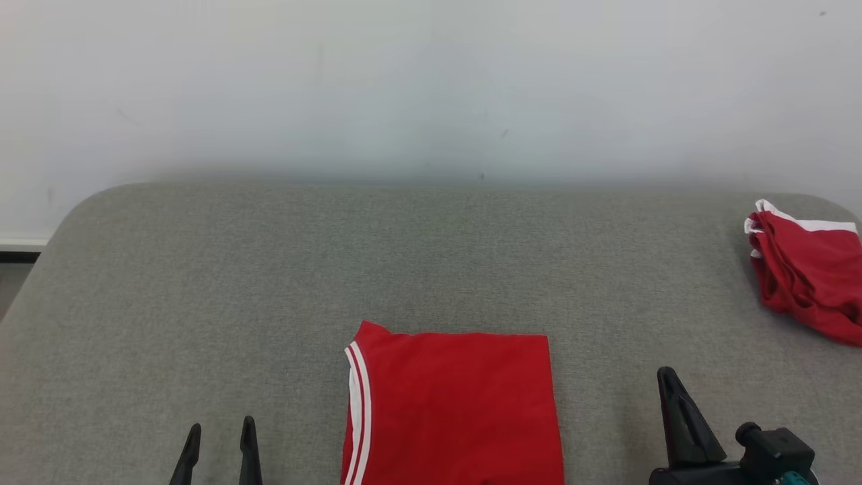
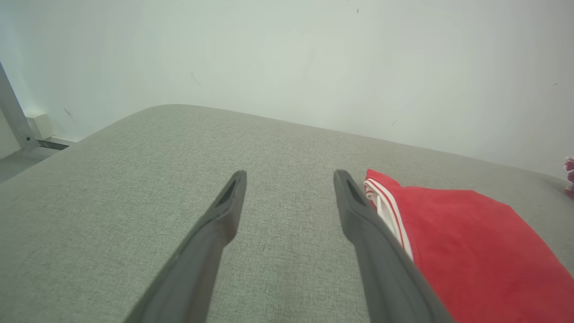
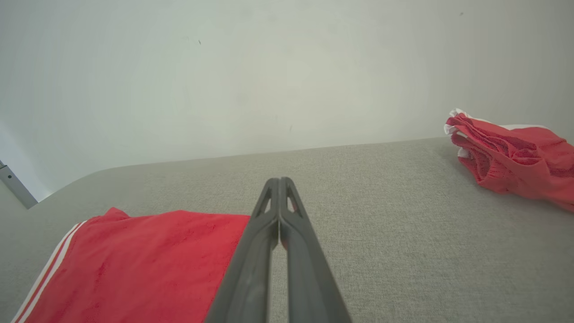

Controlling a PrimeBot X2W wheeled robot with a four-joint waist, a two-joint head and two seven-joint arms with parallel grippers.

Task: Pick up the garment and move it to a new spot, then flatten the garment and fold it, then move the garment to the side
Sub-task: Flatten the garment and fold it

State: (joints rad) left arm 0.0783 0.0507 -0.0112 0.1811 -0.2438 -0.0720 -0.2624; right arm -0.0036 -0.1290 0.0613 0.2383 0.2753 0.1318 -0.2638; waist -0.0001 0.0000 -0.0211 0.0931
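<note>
Left gripper (image 1: 222,423), at seven o'clock in the head view, has its two dark fingers spread apart with nothing between them, near the striped edge of the folded red garment (image 1: 454,404). Right gripper (image 1: 667,372), at five o'clock, has its fingers pressed together and empty, off the garment's right edge. That garment lies flat at six o'clock on the grey padded surface (image 1: 269,269), white stripes along its left side. A crumpled red garment (image 1: 808,276) sits well apart at three o'clock, near the surface's edge.
</note>
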